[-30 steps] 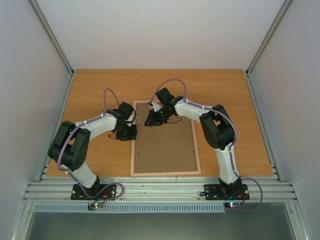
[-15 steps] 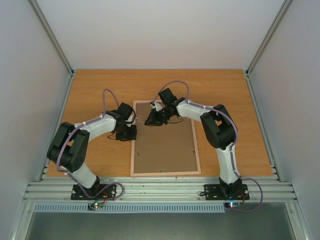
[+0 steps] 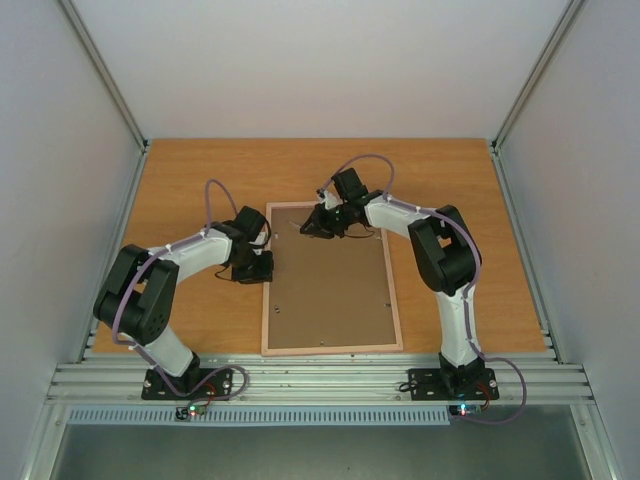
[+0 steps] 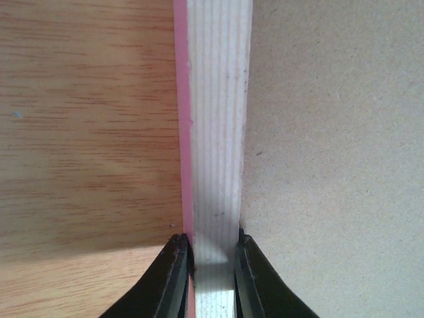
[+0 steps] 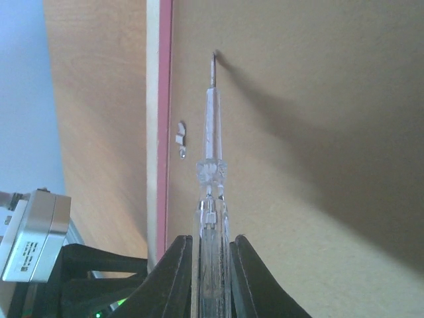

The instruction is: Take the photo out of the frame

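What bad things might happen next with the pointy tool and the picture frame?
The right hand holds a thin screwdriver. Its tip might slip and scratch the brown backing board. The left hand pinches only the narrow side of the frame, so a hard push might make the frame slide or twist on the table.

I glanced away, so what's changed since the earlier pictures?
The right gripper, shut on the clear tool, moved toward the far edge of the frame. The left gripper still clamps the frame's left rail; the frame has not shifted.
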Controlling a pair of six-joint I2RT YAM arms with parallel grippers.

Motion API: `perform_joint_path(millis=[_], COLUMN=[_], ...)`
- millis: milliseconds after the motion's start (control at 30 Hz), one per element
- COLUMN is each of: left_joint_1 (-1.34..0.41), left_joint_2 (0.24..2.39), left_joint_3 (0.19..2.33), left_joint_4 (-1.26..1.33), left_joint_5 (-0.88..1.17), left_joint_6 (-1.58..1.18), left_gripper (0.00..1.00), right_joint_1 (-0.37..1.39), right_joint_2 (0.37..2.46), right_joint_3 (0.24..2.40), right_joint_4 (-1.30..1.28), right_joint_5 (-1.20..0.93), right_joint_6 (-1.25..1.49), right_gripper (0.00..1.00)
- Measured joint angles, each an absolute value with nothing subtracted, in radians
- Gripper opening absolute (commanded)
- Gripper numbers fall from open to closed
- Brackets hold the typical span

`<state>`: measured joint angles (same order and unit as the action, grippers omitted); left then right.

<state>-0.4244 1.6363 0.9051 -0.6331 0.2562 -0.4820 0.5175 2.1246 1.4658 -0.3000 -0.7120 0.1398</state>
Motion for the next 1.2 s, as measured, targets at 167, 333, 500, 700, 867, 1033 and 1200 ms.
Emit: perform_joint_path(millis=[167,333,500,700,867,1033,1200], left_joint_1=[-0.424,-0.424,-0.427,-0.428,-0.427,-0.41,-0.38], left_joint_2=[1.636,1.636,1.627,1.593,1.569,1.534,1.484], left_joint_3=[0.905,0.905,0.896,0.862,0.839,0.802,0.76], left_joint_4=[-0.634,-0.635,-0.633,-0.633,-0.631,-0.616,-0.613], left_joint_5=[0.257,0.257,0.254,0.251,0.239,0.237,0.218], left_joint_6=[-0.482,-0.487,-0.508,-0.546,-0.582,-0.638,-0.73], left_gripper=[0.07,0.04,0.02,0.0,0.01,0.01,0.0], right_joint_1=[0.504,0.503,0.486,0.464,0.456,0.452,0.452], right_joint_2=[2.125,2.108,2.038,1.927,1.843,1.774,1.712], right_joint_3=[1.466,1.458,1.403,1.354,1.306,1.231,1.172], right_joint_4=[-0.299,-0.304,-0.315,-0.358,-0.382,-0.405,-0.415], right_joint_5=[-0.701,-0.68,-0.664,-0.614,-0.574,-0.54,-0.514], right_joint_6=[0.138,0.124,0.102,0.037,-0.006,-0.028,-0.044], right_gripper=[0.01,0.01,0.01,0.01,0.01,0.01,0.01])
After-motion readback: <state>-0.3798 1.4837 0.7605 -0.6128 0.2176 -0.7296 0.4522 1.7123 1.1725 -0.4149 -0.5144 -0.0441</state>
